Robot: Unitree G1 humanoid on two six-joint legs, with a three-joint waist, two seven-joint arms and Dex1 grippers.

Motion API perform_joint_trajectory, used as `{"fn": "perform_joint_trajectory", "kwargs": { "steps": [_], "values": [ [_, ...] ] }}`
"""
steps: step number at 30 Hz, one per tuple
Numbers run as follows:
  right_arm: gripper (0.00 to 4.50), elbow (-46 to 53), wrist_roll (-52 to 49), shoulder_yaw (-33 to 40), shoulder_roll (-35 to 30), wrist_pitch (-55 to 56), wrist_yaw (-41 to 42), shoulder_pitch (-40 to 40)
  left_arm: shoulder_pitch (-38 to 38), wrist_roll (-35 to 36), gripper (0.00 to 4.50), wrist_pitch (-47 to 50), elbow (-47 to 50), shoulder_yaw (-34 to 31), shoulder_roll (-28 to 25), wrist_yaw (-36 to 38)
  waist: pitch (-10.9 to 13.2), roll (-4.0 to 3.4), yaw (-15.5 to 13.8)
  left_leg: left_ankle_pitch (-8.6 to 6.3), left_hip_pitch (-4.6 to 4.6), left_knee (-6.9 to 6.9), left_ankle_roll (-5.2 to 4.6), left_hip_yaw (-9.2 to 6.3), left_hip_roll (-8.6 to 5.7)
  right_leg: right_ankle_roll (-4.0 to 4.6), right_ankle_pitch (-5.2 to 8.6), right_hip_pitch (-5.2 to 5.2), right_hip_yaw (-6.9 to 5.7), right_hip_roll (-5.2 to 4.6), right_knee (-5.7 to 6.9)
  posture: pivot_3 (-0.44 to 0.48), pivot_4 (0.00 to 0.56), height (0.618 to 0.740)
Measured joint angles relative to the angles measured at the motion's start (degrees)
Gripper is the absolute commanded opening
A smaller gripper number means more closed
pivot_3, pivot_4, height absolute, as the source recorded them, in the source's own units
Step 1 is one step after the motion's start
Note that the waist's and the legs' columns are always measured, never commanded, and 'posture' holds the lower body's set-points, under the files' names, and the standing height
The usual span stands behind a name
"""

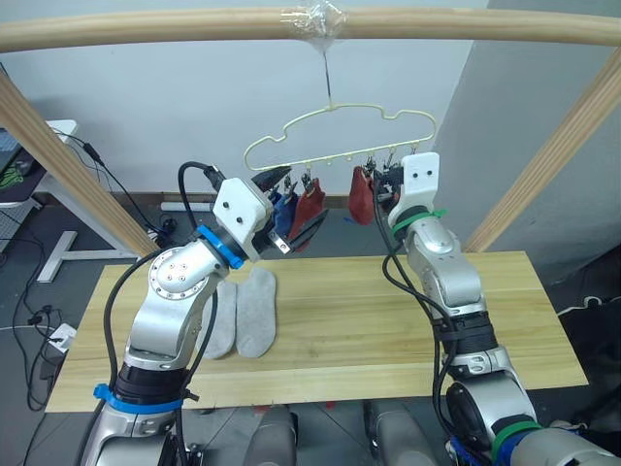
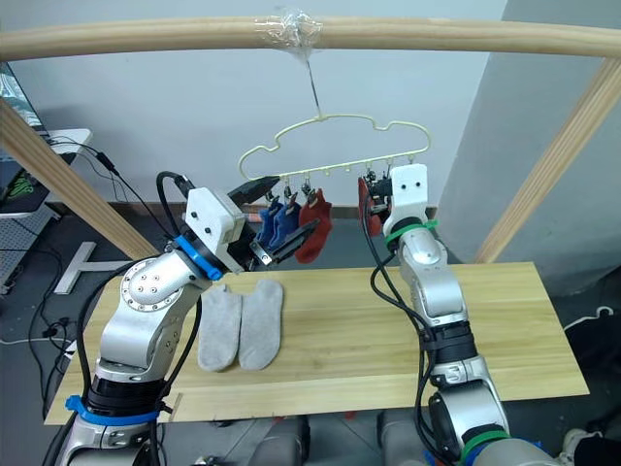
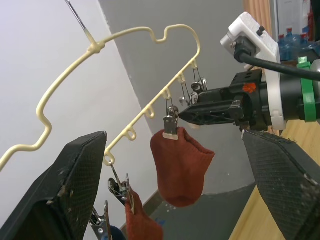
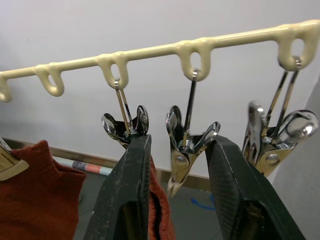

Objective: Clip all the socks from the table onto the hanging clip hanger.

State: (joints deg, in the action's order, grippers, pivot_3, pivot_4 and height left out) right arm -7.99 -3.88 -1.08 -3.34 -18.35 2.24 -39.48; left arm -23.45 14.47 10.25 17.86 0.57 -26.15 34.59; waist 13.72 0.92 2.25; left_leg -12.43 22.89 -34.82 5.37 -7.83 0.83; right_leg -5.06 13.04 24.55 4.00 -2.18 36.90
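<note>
A cream clip hanger (image 3: 65,75) hangs by a wire hook from a wooden beam (image 1: 146,29). Two blue socks (image 2: 277,218) and a rust red sock (image 1: 309,206) hang from its left clips. A second red sock (image 3: 182,165) hangs nearer the right end. My left gripper (image 1: 291,204) is wide open beside the blue socks and holds nothing. My right gripper (image 4: 180,142) is raised at the right clips, open, with an empty metal clip (image 4: 185,150) between its fingers. Two light grey socks (image 1: 257,311) lie side by side on the table (image 1: 388,320), left of centre.
Slanted wooden posts (image 1: 68,165) (image 1: 563,155) hold up the beam on both sides. One more empty metal clip dangles at the hanger's right end. A white desk (image 1: 58,194) and floor cables sit beyond the table's left end.
</note>
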Motion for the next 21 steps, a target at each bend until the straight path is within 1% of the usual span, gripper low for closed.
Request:
{"fn": "perform_joint_trajectory", "kwargs": {
  "steps": [11,21],
  "values": [
    [1.67,-3.56,-0.09,0.33,1.01,1.75,0.13,-3.04,-5.78,1.42,4.5,2.38,-0.51,-0.25,0.1,-0.03,0.01,-0.01,-0.12,0.0,0.0,0.0,0.0,0.0,0.0,0.0,0.0,0.01,0.0,0.0,0.01,0.111,0.224,0.74],
    [1.67,-7.28,-0.09,1.2,0.87,4.02,0.34,-4.53,-6.52,4.73,4.5,7.05,-0.2,-0.42,0.55,-0.04,0.03,-0.02,-0.2,0.0,0.0,0.0,0.0,0.0,0.0,0.0,0.0,0.02,0.0,0.0,0.02,0.123,0.227,0.74]
  ]
}}
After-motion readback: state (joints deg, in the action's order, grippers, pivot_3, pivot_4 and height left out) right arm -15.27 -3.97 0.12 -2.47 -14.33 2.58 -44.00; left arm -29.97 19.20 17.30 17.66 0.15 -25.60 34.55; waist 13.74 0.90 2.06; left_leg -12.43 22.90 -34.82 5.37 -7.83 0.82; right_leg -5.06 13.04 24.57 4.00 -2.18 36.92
